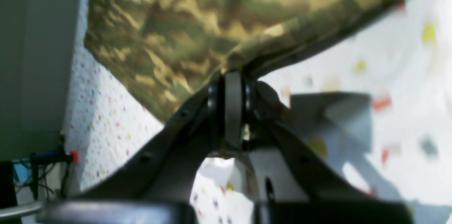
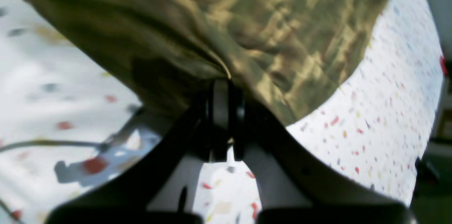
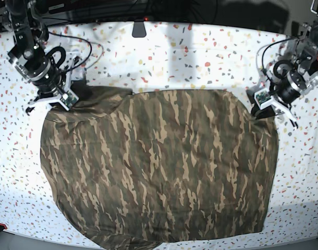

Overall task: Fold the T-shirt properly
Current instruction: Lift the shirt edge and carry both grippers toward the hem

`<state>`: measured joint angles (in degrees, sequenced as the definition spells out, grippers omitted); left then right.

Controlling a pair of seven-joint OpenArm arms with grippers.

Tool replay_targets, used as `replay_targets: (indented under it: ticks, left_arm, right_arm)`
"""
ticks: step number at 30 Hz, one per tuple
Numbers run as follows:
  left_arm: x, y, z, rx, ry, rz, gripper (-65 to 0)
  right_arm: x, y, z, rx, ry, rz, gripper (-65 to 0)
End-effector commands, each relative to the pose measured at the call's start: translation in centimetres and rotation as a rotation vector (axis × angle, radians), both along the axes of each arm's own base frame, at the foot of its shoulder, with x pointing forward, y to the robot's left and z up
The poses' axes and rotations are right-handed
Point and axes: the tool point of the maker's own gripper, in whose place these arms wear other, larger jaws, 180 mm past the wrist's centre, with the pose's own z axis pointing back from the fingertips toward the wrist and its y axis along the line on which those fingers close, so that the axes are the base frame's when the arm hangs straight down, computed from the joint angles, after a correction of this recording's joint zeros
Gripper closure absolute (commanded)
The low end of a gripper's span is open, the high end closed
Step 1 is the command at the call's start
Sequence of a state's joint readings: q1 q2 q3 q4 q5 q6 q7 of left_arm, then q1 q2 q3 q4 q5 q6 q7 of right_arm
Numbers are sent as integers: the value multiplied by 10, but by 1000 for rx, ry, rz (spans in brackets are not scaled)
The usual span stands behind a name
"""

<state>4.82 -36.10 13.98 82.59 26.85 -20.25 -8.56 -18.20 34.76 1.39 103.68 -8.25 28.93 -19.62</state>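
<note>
Two arms, each pinching a top corner of the T-shirt [image 3: 159,166]. Left gripper [image 3: 267,107], on the base view's right, has its fingers [image 1: 233,104] closed on the shirt's edge; the left wrist view shows cloth bunched right at the tips and rising away from them. Right gripper [image 3: 57,99], on the base view's left, is likewise clamped on camouflage cloth, fingers [image 2: 220,111] together with a fold pulled into them.

Likely reason for the hold: both far corners gripped at once so the far edge can be lifted and carried toward the near edge as one even fold, keeping the cloth taut between the arms. That is a judgement only. The left-hand corner in the base view looks rumpled and darker, possibly a sleeve tucked there; cannot tell.

Shirt lies spread wide and mostly flat across the middle of the bench [image 3: 200,47], near hem close to the front edge. No neck label visible.

Bench covered in white cloth speckled red, yellow, grey. Cables [image 3: 86,44] trail near the right arm. Dark background behind; sunlight and arm shadows fall across the surface.
</note>
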Motion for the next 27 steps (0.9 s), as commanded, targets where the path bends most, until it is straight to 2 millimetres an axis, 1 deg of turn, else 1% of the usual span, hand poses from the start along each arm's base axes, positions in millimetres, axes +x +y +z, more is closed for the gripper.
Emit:
replay_targets:
  ticks: [1, 3, 6, 10, 14, 19, 23, 25, 27]
  left_arm:
    - [12, 2, 15, -7, -50, 5, 0]
    - [18, -5, 18, -24, -65, 11, 0]
    - [31, -11, 21, -41, -98, 75, 0]
    - [52, -9, 25, -71, -167, 175, 0]
    - [68, 1, 18, -68, -164, 228, 0]
    - [84, 28, 10, -31, -160, 295, 0]
    - [95, 35, 13, -35, -165, 317, 0]
    - [101, 37, 19, -77, -170, 339, 0]
    - [108, 38, 26, -113, -177, 357, 0]
  right_arm:
    - [12, -3, 11, 6, -47, -6, 0]
    - [22, -1, 10, 64, -53, -35, 0]
    - [37, -1, 3, 140, -55, -86, 0]
    - [60, -2, -2, 188, -71, -136, 0]
    - [84, -4, 4, 215, -101, -164, 0]
    - [115, -3, 27, 262, -164, -174, 0]
    - [141, -3, 37, 308, -188, -195, 0]
    - [153, -4, 38, 308, -185, -195, 0]
    - [165, 0, 37, 303, -173, -185, 0]
